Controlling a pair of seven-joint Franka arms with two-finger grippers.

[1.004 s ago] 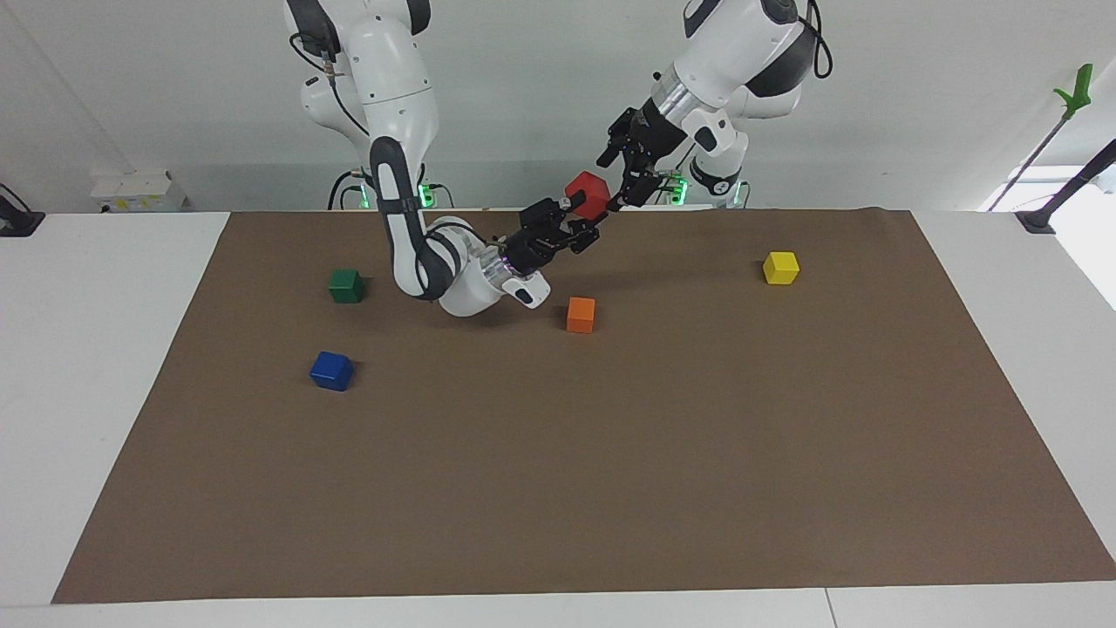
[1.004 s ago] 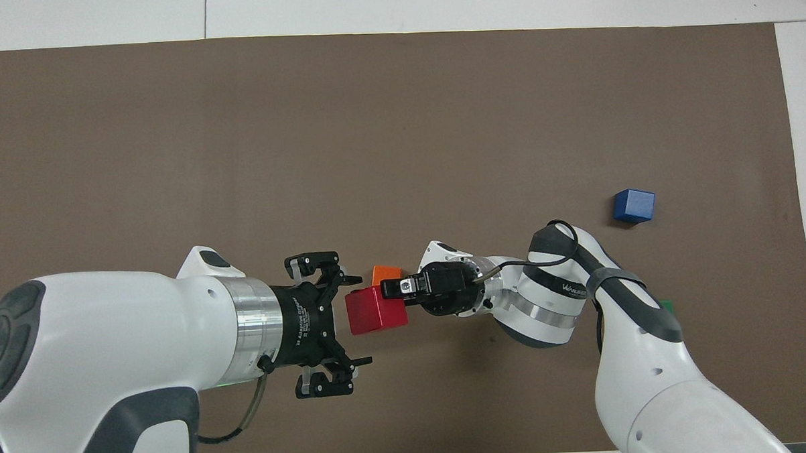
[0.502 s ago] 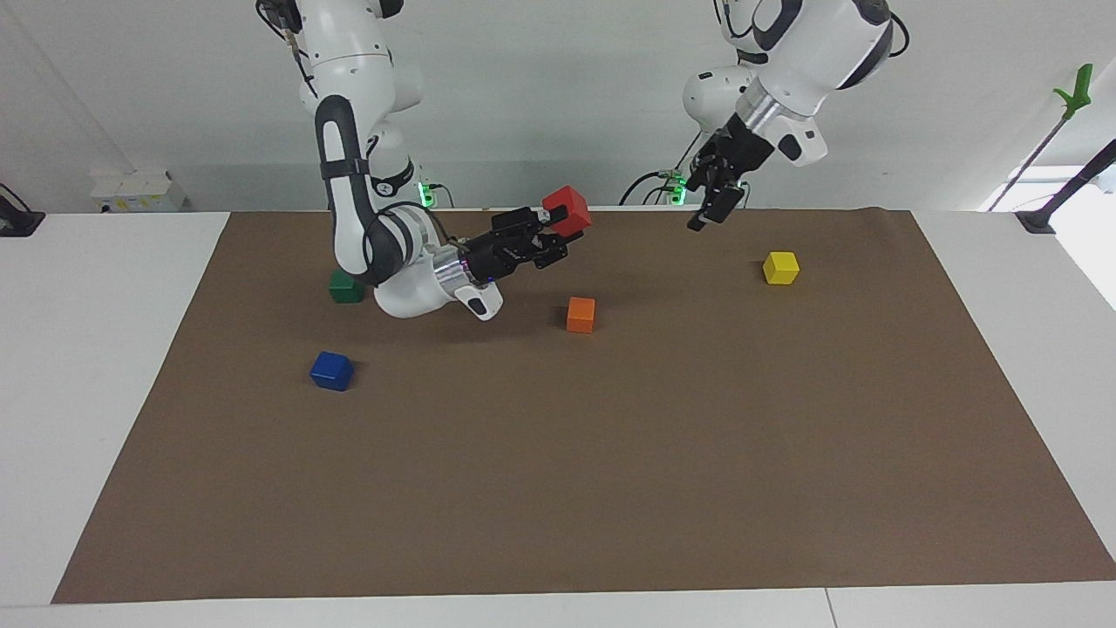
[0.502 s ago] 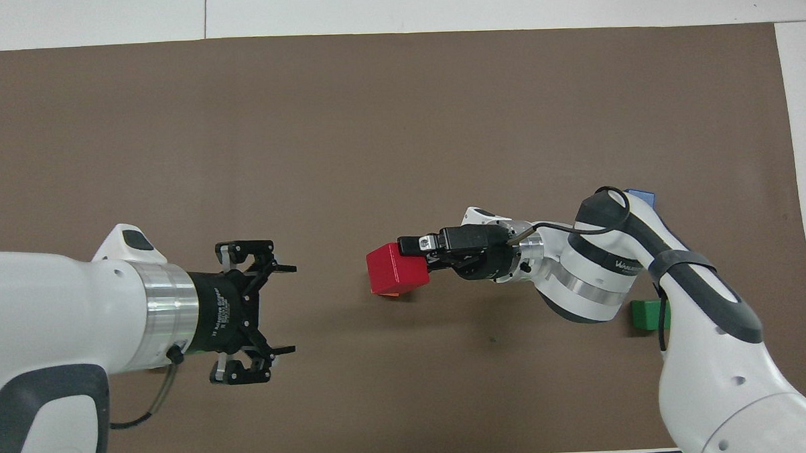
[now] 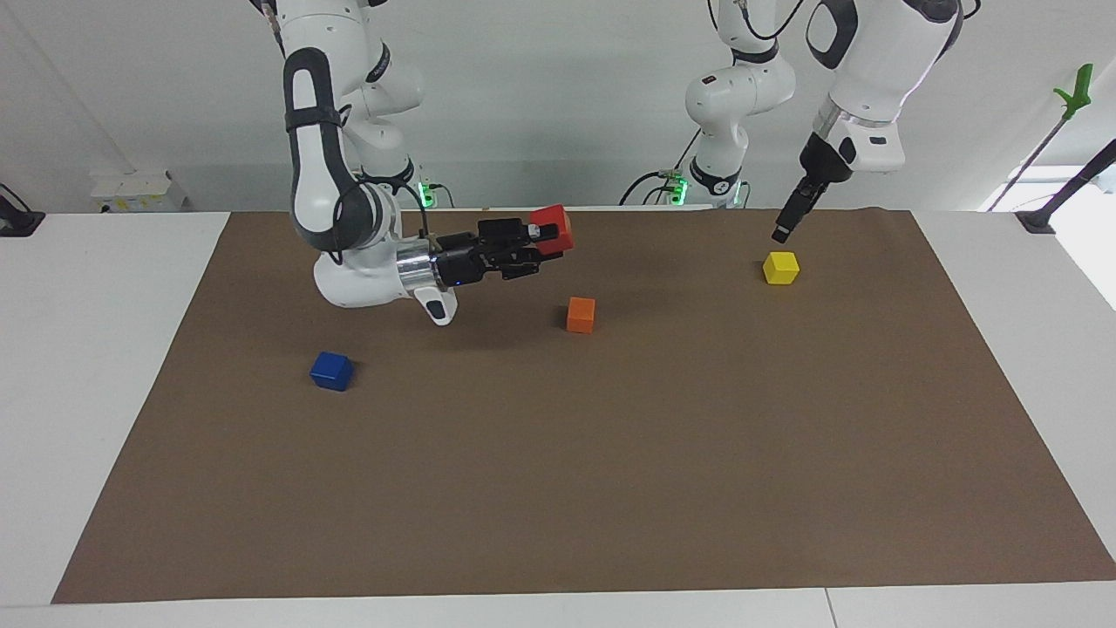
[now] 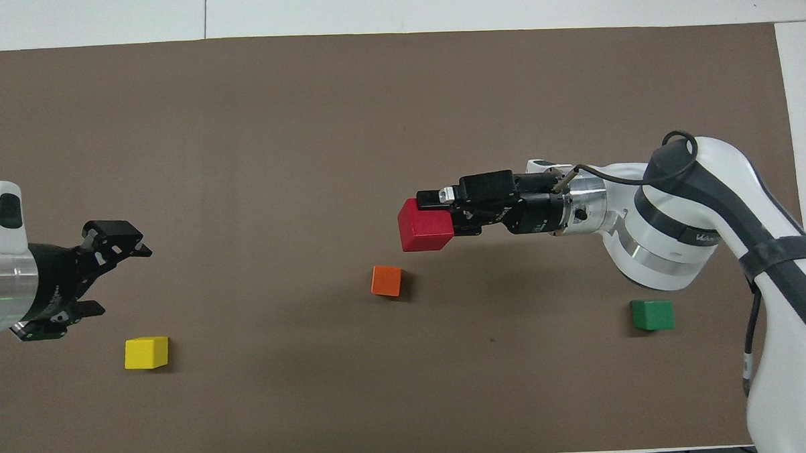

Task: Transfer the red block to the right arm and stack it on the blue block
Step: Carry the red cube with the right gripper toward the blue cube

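Note:
My right gripper point(image 5: 542, 235) is shut on the red block point(image 5: 553, 228) and holds it in the air over the mat, close to the orange block point(image 5: 581, 314). The overhead view shows the same grip point(image 6: 444, 215) on the red block point(image 6: 426, 225). The blue block point(image 5: 331, 371) lies on the mat toward the right arm's end; in the overhead view the right arm hides it. My left gripper point(image 5: 782, 230) hangs open and empty above the yellow block point(image 5: 781, 267), and its spread fingers show in the overhead view point(image 6: 113, 277).
A brown mat point(image 5: 610, 480) covers the table. The orange block point(image 6: 387, 281) lies mid-table, the yellow block point(image 6: 146, 352) toward the left arm's end, and a green block point(image 6: 652, 314) toward the right arm's end, hidden by the right arm in the facing view.
The left gripper has drawn back from the red block toward its own end, over the yellow block. The right gripper keeps the red block and has swung it level.

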